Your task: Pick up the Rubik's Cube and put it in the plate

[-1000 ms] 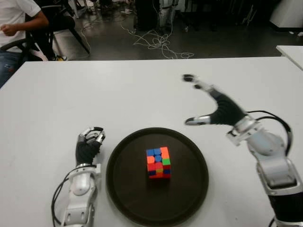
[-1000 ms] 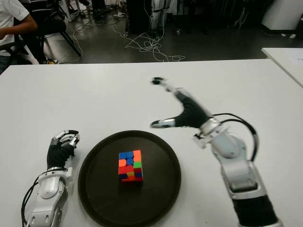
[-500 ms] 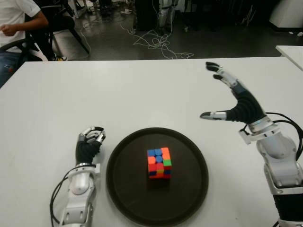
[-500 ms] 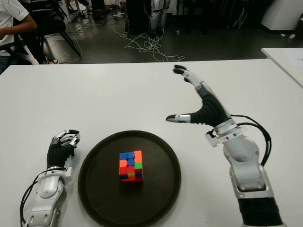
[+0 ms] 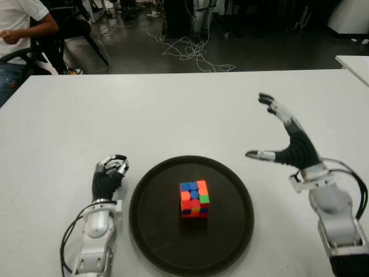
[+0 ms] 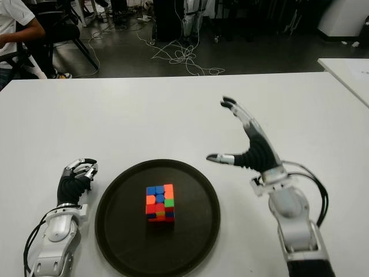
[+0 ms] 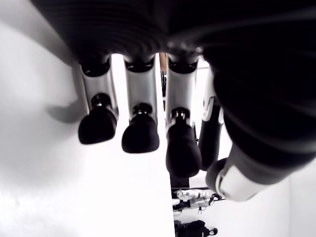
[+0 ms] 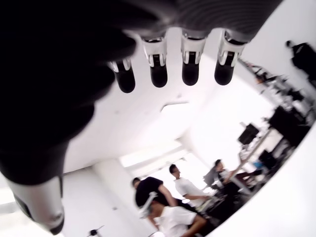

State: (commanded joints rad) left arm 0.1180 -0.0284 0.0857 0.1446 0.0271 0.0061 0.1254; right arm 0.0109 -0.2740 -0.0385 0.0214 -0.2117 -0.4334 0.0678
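The Rubik's Cube (image 5: 194,199) stands in the middle of the round dark plate (image 5: 151,228) at the near centre of the white table. My right hand (image 5: 282,138) is raised above the table to the right of the plate, fingers spread and holding nothing. The right wrist view shows its straight fingers (image 8: 159,66) with nothing between them. My left hand (image 5: 109,172) shows just left of the plate with its fingers curled and nothing in them; the left wrist view shows those bent fingers (image 7: 140,131) over the white tabletop.
The white table (image 5: 144,109) stretches far behind the plate. A seated person (image 5: 20,29) is at the far left past the table edge. Cables (image 5: 193,52) lie on the dark floor beyond. Another white table corner (image 5: 356,62) shows at the far right.
My right hand has drawn back to the right and toward me, away from the plate, staying spread. The cube, plate and left hand have not moved.
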